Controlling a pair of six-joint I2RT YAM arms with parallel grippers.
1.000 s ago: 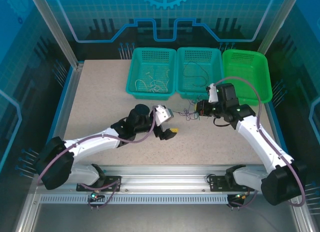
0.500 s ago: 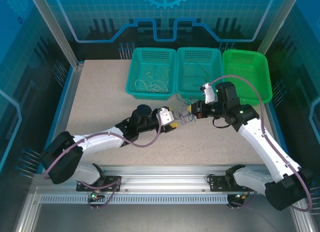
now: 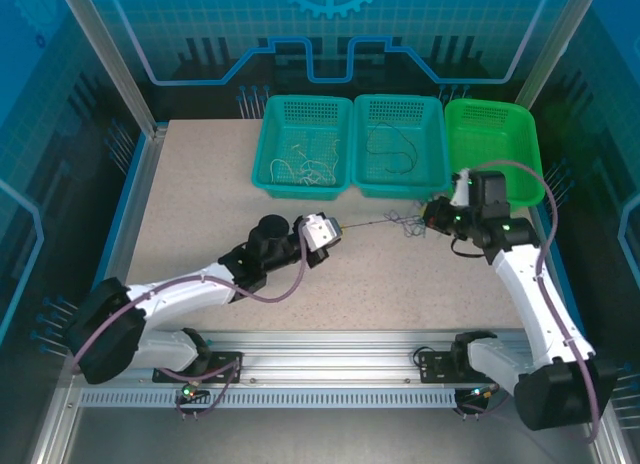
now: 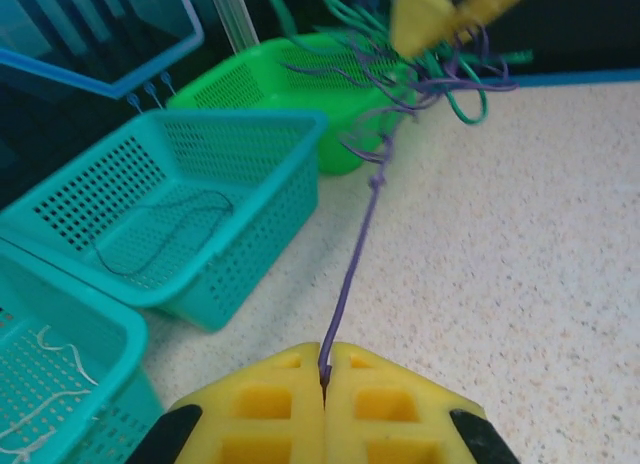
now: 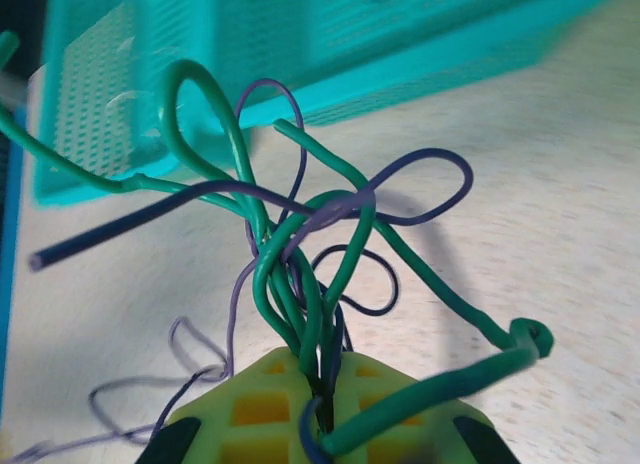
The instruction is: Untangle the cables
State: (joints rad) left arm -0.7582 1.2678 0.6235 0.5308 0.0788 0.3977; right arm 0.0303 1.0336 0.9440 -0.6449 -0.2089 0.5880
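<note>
Between my left pincer (image 4: 324,369), clenched on one taut purple strand (image 4: 352,264), and my right pincer (image 5: 325,384), clenched on the cables (image 5: 300,254) well above the bench (image 3: 200,204), I fear a hard pull could cinch the knot (image 4: 376,181).

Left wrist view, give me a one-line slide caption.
Left hand shut on a purple wire stretched taut from the tangle held by the right hand.

White-and-black arms (image 3: 190,289) carry looping purple cables (image 3: 541,206) and yellow, grid-patterned fingers (image 4: 260,424).

Speckled beige table (image 3: 200,214), blue walls (image 3: 320,44)
</note>
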